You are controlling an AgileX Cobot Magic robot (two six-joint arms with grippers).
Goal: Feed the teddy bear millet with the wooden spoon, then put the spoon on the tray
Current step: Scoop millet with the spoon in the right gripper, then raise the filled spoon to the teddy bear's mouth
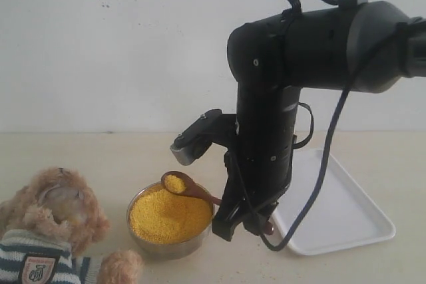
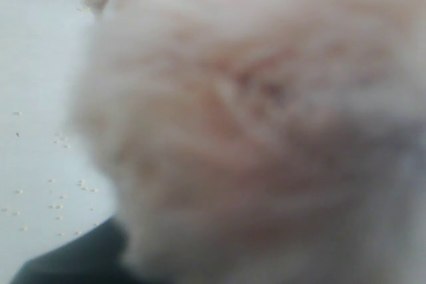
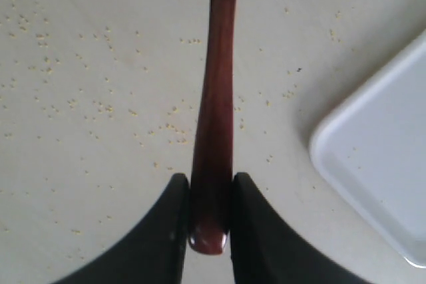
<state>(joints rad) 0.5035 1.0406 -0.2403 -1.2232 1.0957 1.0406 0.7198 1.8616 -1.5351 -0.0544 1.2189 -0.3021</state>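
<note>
**Right hand (image 1: 243, 221) held a loaded spoon (image 1: 190, 189) over the bowl (image 1: 166, 251)**

Its jaws were closed to a narrow gap on the very end of the spoon's handle. Both fingers (image 3: 166, 231) pressed flat against the wood, and only a short stub stuck out behind them. The spoon's oval end carried a small heap of millet (image 1: 166, 221) and hung just above the far rim of the bowl, which was itself heaped with grain.

The bear (image 1: 60, 214) sat just beside the bowl, at the left of the exterior view, with one paw near the bowl's base. The tray (image 1: 346, 214) lay on the other side of the arm.

Nothing certain showed of the left hand. Its camera was filled with blurred fur and a dark sliver at one edge, so whether it was open or shut could not be told.

The step in hand appeared to be carrying the scoop to the bear's mouth. Done well, that would have meant holding the oval end level or slightly raised and moving slowly. The wrist should not roll either, since the heap sat proud of the wood and loose grains (image 3: 100, 104) already dotted the counter (image 1: 100, 157).

With so long a lever gripped at its tip, any jerk would likely have swung the spoon between the jaws. A smooth path to the left, low over the bowl at first, would have let early spills fall back into it.
</note>
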